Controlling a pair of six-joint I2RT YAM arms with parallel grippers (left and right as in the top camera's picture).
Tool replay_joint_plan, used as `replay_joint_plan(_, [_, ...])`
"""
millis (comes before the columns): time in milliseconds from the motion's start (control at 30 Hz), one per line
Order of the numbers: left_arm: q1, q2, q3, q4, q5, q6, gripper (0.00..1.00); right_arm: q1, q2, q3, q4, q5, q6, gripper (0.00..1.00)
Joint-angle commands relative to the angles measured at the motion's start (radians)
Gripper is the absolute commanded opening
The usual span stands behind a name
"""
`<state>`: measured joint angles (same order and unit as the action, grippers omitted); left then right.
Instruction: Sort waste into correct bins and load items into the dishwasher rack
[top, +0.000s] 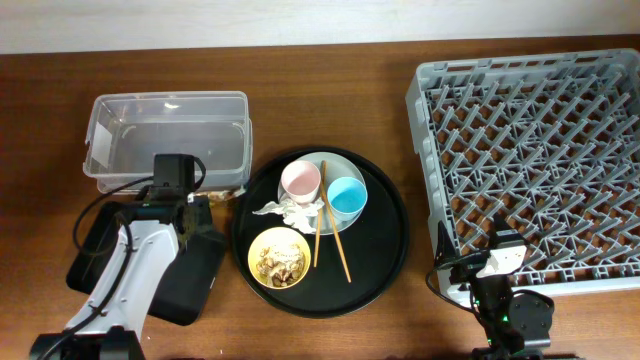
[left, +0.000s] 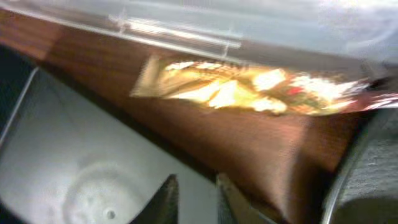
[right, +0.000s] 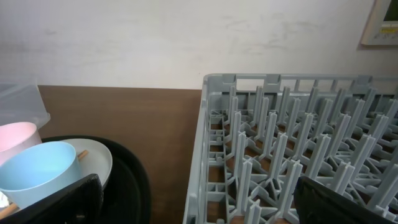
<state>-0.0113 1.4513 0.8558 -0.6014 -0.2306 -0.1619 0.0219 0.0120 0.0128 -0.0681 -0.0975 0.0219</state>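
Observation:
The brown wrapper (left: 236, 87) lies on the wood beside the clear box (left: 261, 22), just ahead of my left gripper (left: 194, 200). Its fingers are nearly together with nothing between them, over the edge of the shallow black tray (left: 56, 155). In the overhead view the left gripper (top: 196, 208) sits between the clear box (top: 165, 140) and the black tray (top: 195, 285). The round tray (top: 385, 255) holds the plate (top: 350, 165), pink cup (top: 300, 180), blue cup (top: 347, 196), napkin (top: 290, 210), chopsticks (top: 335, 240) and a yellow bowl (top: 278, 258) of scraps. My right gripper (right: 199, 199) is open and empty before the rack (right: 298, 143).
The grey rack (top: 530, 160) fills the right side of the table. My right arm (top: 505, 290) sits at its front left corner. The round tray's rim (left: 367, 168) is close on the right of my left gripper. A pale wall stands behind the table.

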Motion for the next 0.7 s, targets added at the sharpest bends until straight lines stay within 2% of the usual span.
replay_joint_plan(0, [0.005, -0.003, 0.071, 0.018, 0.167, -0.089, 0.31, 0.003, -0.007, -0.007, -0.001, 0.002, 0.002, 0.99])
replay_joint_plan(100, [0.005, 0.002, 0.074, 0.037, 0.227, -0.301, 0.36, 0.003, -0.007, -0.007, -0.001, 0.002, 0.002, 0.99])
replay_joint_plan(200, [0.005, 0.02, 0.074, 0.038, 0.201, -0.364, 0.4, 0.003, -0.007, -0.007, -0.001, 0.002, 0.002, 0.99])
replay_joint_plan(300, [0.005, 0.049, 0.074, 0.043, 0.138, -0.365, 0.44, 0.003, -0.007, -0.007, -0.001, 0.002, 0.002, 0.99])
replay_joint_plan(567, [0.049, 0.073, 0.074, -0.038, -0.026, -0.364, 0.43, 0.003, -0.007, -0.007, -0.001, 0.002, 0.002, 0.99])
replay_joint_plan(667, [0.074, 0.073, 0.059, -0.053, -0.035, -0.365, 0.43, 0.003, -0.007, -0.007, -0.001, 0.001, 0.002, 0.99])
